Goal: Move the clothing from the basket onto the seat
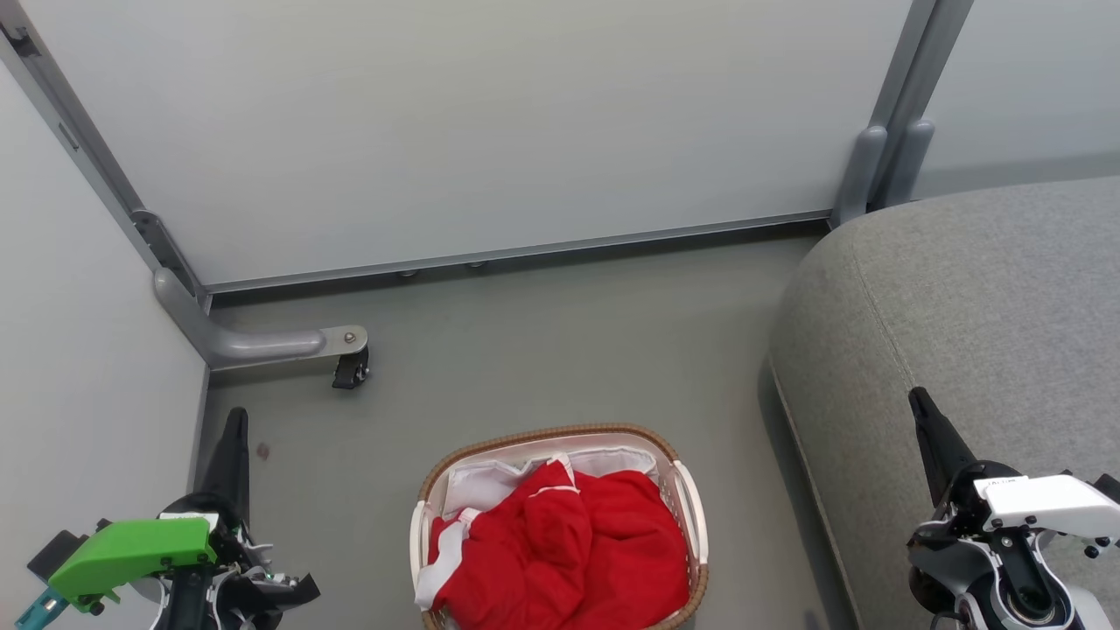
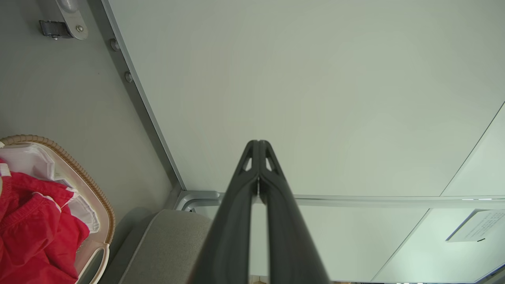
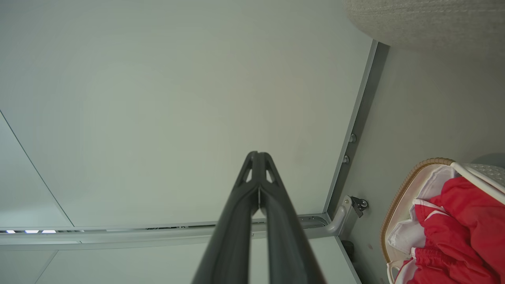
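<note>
Pick not begun: our left gripper (image 1: 234, 420) and right gripper (image 1: 919, 399) sit pressed together, empty. Next we must spread one above the bright red fabric clothing (image 1: 586, 542) in the oval white brown-rimmed basket (image 1: 542, 435).

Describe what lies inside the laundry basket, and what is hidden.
Red clothing with white trim fills the laundry basket, over a white fabric liner. The basket's bottom and anything beneath the heap are covered.

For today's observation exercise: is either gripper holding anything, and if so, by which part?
Nothing is held. The left gripper and right gripper are both shut on air. The clothing lies in the basket.
</note>
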Motion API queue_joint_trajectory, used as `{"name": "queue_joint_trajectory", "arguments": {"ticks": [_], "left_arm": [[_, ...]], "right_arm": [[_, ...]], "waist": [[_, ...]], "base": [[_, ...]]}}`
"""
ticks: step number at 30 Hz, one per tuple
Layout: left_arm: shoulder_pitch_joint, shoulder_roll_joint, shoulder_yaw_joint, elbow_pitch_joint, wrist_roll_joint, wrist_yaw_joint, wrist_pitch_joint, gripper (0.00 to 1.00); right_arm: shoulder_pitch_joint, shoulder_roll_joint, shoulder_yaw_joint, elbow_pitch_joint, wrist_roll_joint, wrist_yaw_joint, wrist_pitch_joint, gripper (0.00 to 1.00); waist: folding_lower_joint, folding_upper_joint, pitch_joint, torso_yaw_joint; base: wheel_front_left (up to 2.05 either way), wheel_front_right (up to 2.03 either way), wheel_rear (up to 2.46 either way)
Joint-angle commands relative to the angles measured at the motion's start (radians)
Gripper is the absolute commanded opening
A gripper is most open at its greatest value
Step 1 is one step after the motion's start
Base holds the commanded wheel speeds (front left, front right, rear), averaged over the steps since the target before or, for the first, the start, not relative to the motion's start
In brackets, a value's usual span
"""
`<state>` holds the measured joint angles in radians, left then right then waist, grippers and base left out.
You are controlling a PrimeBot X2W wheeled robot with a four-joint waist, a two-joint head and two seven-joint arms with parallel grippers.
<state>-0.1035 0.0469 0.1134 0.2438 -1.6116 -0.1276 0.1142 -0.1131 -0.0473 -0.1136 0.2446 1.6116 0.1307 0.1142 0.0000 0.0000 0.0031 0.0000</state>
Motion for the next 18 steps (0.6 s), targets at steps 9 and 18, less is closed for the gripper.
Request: {"name": "queue_joint_trajectory", "arguments": {"ticks": [9,18], "left_arm": [[-0.011,0.007,0.001,0.000,-0.003,-0.007,0.003,0.00],[0.015,-0.006,-0.003,0.031,0.006,0.002,-0.008,1.00]], "right_arm": [[0.011,-0.006,-0.001,-0.002,0.003,0.000,0.002,0.00],[0.008,0.008,0.004,0.022,-0.007,0.000,-0.006,1.00]], "waist": [[0.0000,0.0000,0.000,0.000],[0.0000,0.0000,0.001,0.000]], "base": [[0.00,0.00,0.00],[0.00,0.00,0.00]]}}
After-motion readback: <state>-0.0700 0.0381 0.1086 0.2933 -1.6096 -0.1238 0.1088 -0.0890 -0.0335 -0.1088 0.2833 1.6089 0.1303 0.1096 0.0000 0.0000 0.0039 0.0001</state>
